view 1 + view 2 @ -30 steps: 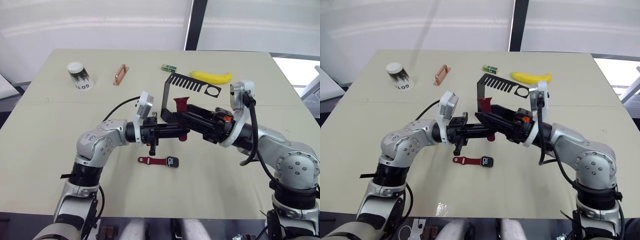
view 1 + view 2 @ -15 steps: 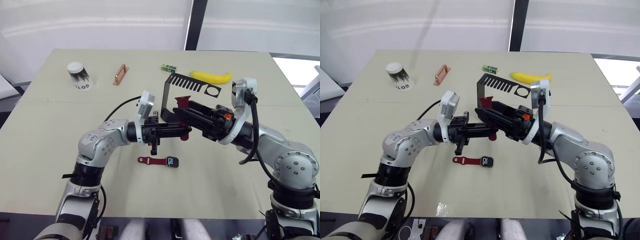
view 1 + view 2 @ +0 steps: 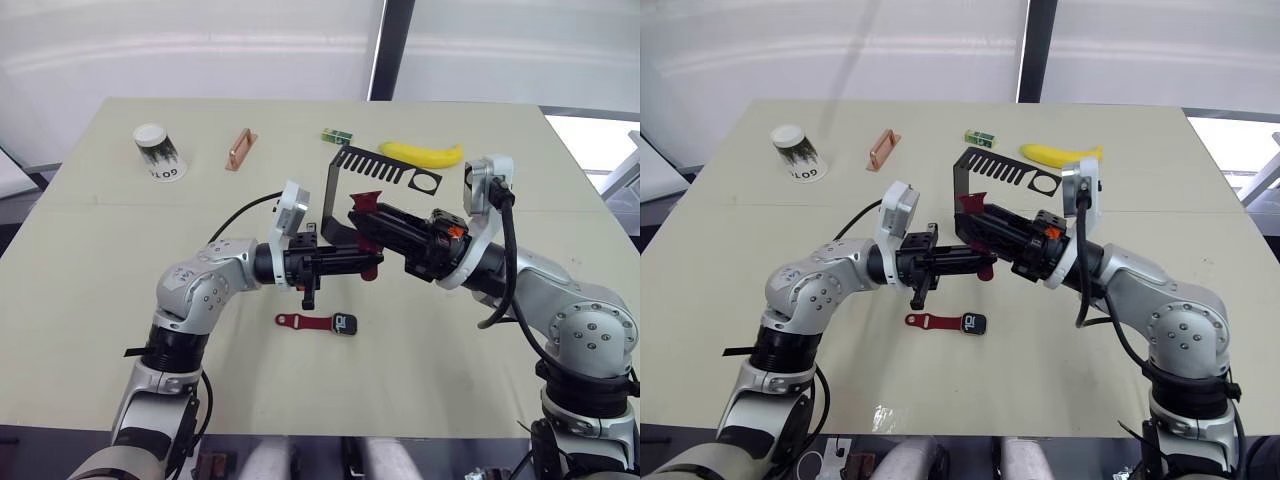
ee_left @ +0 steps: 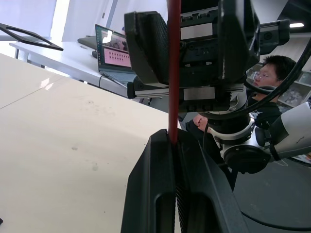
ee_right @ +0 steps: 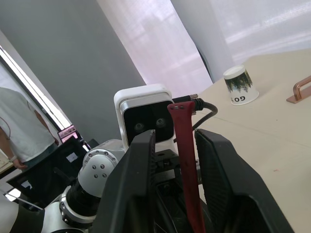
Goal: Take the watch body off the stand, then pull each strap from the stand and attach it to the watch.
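While the left gripper pinches one maroon strap shut between its fingers in mid-air, the right gripper sits spread around the same strap, fingers apart. Behind them stands the stand. Watch body, one strap attached, lies on table below. Cup, copper bar, green block, banana beyond.

The two black fingers of the left gripper are pressed together on a thin dark red flexible strap, seen edge-on. The strap rises straight from them between the black fingers of the right gripper facing it. Beside them lies the pale beige surface. Beyond it are an open laptop and a seated person.
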